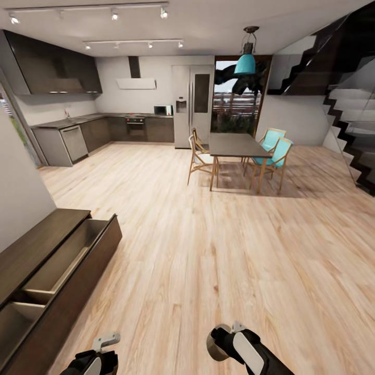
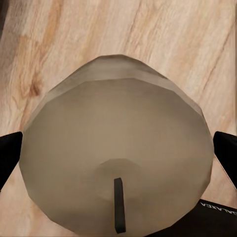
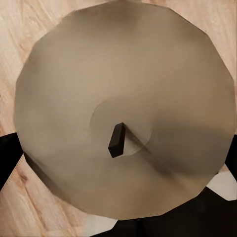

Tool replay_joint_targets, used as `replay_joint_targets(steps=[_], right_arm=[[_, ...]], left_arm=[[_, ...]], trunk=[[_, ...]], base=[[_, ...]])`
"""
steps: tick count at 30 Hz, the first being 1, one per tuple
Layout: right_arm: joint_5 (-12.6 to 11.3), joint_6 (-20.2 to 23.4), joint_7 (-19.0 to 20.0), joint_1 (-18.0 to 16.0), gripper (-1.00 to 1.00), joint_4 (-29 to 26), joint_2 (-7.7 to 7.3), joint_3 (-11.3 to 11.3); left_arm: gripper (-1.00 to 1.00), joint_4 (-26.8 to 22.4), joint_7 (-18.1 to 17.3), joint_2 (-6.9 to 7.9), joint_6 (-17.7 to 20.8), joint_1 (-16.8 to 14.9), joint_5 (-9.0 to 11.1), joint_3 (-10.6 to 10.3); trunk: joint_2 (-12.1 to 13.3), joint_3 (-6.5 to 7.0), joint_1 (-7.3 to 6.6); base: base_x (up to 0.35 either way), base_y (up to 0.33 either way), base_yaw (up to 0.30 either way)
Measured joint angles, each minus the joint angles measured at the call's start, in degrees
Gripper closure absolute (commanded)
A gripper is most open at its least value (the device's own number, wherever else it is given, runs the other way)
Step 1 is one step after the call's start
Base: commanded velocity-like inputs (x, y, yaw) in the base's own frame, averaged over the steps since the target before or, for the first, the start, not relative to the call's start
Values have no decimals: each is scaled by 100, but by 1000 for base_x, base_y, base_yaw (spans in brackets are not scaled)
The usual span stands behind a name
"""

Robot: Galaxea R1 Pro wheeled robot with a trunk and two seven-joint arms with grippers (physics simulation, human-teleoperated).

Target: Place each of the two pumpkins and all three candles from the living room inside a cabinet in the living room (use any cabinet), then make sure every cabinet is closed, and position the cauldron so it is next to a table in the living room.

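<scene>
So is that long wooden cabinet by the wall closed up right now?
No, in the head view the cabinet has its drawers pulled out, their open compartments facing up beside the wooden floor.

We see the floor [image 1: 208, 234] as pale wood planks with visible grain and a soft sheen. The cabinet [image 1: 31, 245] looks like dark brown wood — matt top, plain open drawer [image 1: 67, 260] inside. Both candles, one in the left wrist view [image 2: 118, 148] and one in the right wrist view [image 3: 123, 108], read as tan, waxy, matt — faceted sides, dark wicks. Fridge [image 1: 192, 104] looks like brushed metal.
</scene>
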Motion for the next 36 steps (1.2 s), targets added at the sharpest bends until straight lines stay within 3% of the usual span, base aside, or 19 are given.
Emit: replay_joint_targets(steps=[36], right_arm=[[4, -243, -23, 0, 100, 17, -8, -1]], left_arm=[[100, 1, -1, 0, -8, 0, -4, 2]], trunk=[[0, 0, 0]], base=[[298, -86, 0]])
